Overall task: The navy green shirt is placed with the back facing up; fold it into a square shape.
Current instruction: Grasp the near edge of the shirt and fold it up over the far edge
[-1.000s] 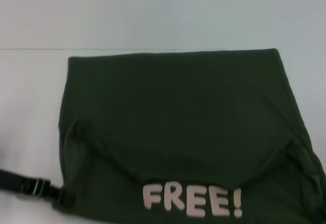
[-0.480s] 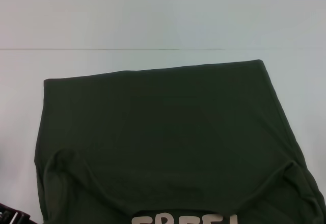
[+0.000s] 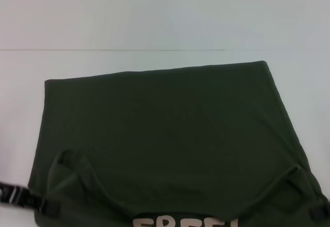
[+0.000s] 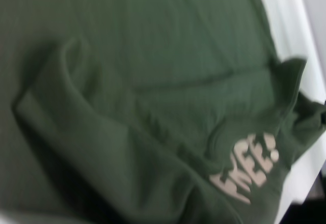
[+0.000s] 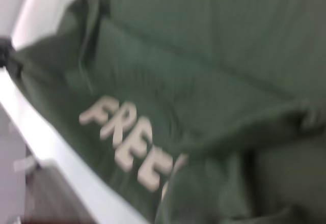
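Olive shirt (image 3: 165,134) on the table (image 3: 154,20) — wrist views alone show "FREE" whole; both hands hold the shirt.

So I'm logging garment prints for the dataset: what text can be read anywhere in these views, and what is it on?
"FREE!": cream block letters on the dark green shirt, readable in both wrist views.
In the head view only the letter tops show, cut off at the near edge.
No other text, label or number is visible.

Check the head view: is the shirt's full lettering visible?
No: only the tops of the cream letters show on the shirt, cut off by the frame's bottom edge.
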Tool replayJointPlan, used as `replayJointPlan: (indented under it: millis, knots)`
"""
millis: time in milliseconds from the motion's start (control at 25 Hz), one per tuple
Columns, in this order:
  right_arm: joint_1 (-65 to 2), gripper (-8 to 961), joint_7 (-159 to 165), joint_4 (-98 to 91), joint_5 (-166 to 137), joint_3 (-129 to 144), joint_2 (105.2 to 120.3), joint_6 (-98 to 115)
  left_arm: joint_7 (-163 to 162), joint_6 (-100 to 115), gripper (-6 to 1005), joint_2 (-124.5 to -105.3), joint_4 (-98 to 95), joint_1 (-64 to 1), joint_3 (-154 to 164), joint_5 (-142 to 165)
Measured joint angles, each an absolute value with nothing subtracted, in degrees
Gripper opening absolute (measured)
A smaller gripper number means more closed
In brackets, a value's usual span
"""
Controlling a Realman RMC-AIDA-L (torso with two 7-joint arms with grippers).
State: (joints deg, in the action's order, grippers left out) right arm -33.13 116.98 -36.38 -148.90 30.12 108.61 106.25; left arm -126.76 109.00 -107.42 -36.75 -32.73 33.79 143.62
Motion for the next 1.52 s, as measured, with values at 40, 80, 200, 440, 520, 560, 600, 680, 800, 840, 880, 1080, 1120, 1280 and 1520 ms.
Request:
replayJointPlan:
  millis: [40,80,200,440,520,560,600,680,800,840,880,1080,1120,1280,1520]
  knots:
    - [-33.13,34,117.00,-36.38,-148.32,28.87,108.39,106.14,-126.73,108.93,50,-107.24,-36.75,-32.80,32.13,143.62]
    - [-33.13,34,117.16,-36.39,-147.38,27.09,108.05,105.81,-126.71,108.75,50,-107.10,-36.75,-32.88,30.32,143.61]
    - [-33.14,34,118.42,-36.29,-144.37,21.94,107.23,103.60,-126.69,107.79,50,-106.91,-36.75,-33.09,25.12,143.61]
    - [-33.94,34,120.92,-32.91,-136.83,19.39,107.29,93.98,-127.07,101.52,49,-107.71,-36.31,-33.86,17.73,141.62]
    - [-34.34,33,120.82,-31.30,-134.08,19.62,107.88,89.62,-127.25,98.20,49,-108.71,-36.10,-34.00,17.65,140.13]
    - [-34.60,33,120.63,-30.65,-132.87,19.74,108.23,87.53,-127.26,96.89,49,-109.15,-36.05,-34.14,17.64,139.67]
    - [-34.89,33,120.36,-30.17,-131.83,19.82,108.72,85.40,-127.29,95.06,50,-109.73,-36.04,-34.32,17.63,139.10]
    - [-35.45,33,119.67,-29.86,-130.64,19.91,109.88,81.91,-127.29,92.38,50,-110.68,-36.05,-34.64,17.63,138.20]
    - [-36.47,33,118.40,-29.85,-129.77,19.98,111.63,77.50,-126.99,87.80,49,-112.39,-36.07,-35.21,17.71,136.35]
    - [-36.89,33,117.91,-29.85,-129.68,20.03,112.26,75.97,-126.90,87.15,49,-112.64,-36.12,-35.26,17.77,135.91]
    - [-37.27,33,117.55,-29.90,-129.59,20.05,112.84,74.60,-126.75,86.30,49,-112.92,-36.24,-35.33,17.81,135.31]
    - [-38.02,34,116.70,-30.02,-127.33,20.03,113.66,71.37,-125.90,82.92,50,-113.40,-36.15,-35.34,17.76,131.21]
    - [-38.07,34,116.69,-30.02,-126.83,20.04,113.66,71.06,-125.79,82.29,50,-113.45,-36.13,-35.30,17.74,130.59]
    - [-38.24,34,115.72,-29.79,-123.58,20.09,113.80,69.52,-124.82,78.85,50,-114.37,-36.05,-35.27,17.85,128.10]
    - [-38.39,34,111.08,-29.24,-116.91,20.12,115.94,65.07,-122.77,72.42,49,-116.37,-35.93,-35.56,17.99,125.01]
